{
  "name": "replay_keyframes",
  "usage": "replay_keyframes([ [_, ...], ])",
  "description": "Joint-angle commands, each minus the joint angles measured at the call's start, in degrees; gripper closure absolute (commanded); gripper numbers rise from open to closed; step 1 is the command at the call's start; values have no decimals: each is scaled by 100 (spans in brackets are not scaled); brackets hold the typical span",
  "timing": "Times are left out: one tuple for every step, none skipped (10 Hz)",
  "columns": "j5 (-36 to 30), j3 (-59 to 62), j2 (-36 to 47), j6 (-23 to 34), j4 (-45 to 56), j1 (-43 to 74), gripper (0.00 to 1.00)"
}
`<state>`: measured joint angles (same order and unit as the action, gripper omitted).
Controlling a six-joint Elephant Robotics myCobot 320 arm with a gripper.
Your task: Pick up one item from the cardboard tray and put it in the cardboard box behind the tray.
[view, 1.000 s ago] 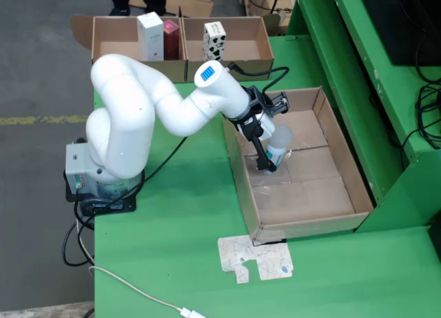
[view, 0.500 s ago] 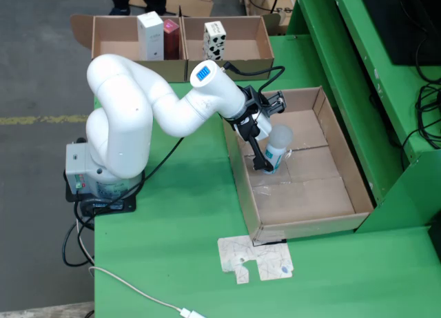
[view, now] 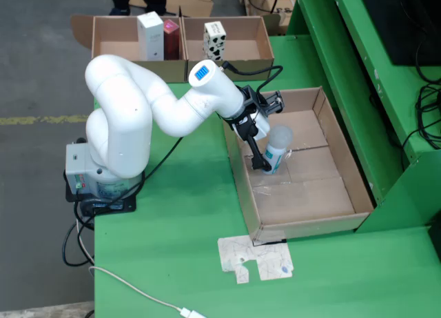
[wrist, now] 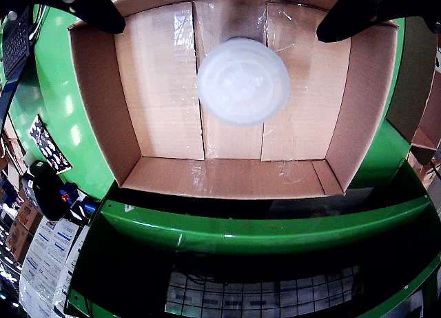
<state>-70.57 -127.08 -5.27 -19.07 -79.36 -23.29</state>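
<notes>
— While the white jointed robot arm (view: 148,107) bends over the green table (view: 186,214), where has its black two-fingered gripper (view: 264,161) got to?

— Over the far-left part of the open shallow cardboard tray (view: 344,163), as the fixed view shows it. The dark fingers (view: 256,152) slope down beside a small white cylindrical bottle with a frosted round cap (view: 276,149).

— Is it holding that bottle?

— I cannot tell. From the fixed view one finger crosses the bottle's left side and the lower end near the blue label is hidden behind it. From the camera on the gripper, the two black fingertips (wrist: 89,7) sit in the upper corners, well apart, with the round cap (wrist: 242,81) between and below them, so the jaws look spread wide, yet contact does not show.

— And the bottle itself?

— Inside the tray, cap upward and leaning a little to the right in the fixed view. Whether its base rests on the taped cardboard floor is hidden. Nothing else lies in that tray.

— What about the box behind?

— Two open brown cardboard boxes (view: 180,49) stand side by side at the far edge of the table. The left one holds a tall white carton (view: 150,35) and a dark red carton (view: 171,39); the right one holds a white carton with black spots (view: 214,41).

— Anything else on the table?

— A flat printed paper cut-out (view: 256,259) lies just in front of the tray, and a white cable (view: 138,290) trails across the near corner.
</notes>
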Motion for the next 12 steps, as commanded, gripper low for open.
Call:
replay_keyframes([
  [-26, 295, -84, 42, -102, 23, 0],
  [-3, 335, -232, 4, -166, -1, 0],
  [5, 347, -278, -6, -179, -7, 0],
  [10, 386, -304, -18, -144, -10, 0],
  [-3, 467, -390, -7, -145, 14, 0],
  [-3, 467, -390, -7, -145, 14, 0],
  [-3, 467, -390, -7, -145, 14, 0],
  [-57, 681, -604, 24, -145, 87, 0],
  [-65, 775, -679, 32, -114, 104, 0],
  [-65, 775, -679, 32, -114, 104, 0],
  [-92, 940, -857, 35, -111, 138, 0],
  [-92, 940, -857, 35, -111, 138, 0],
])
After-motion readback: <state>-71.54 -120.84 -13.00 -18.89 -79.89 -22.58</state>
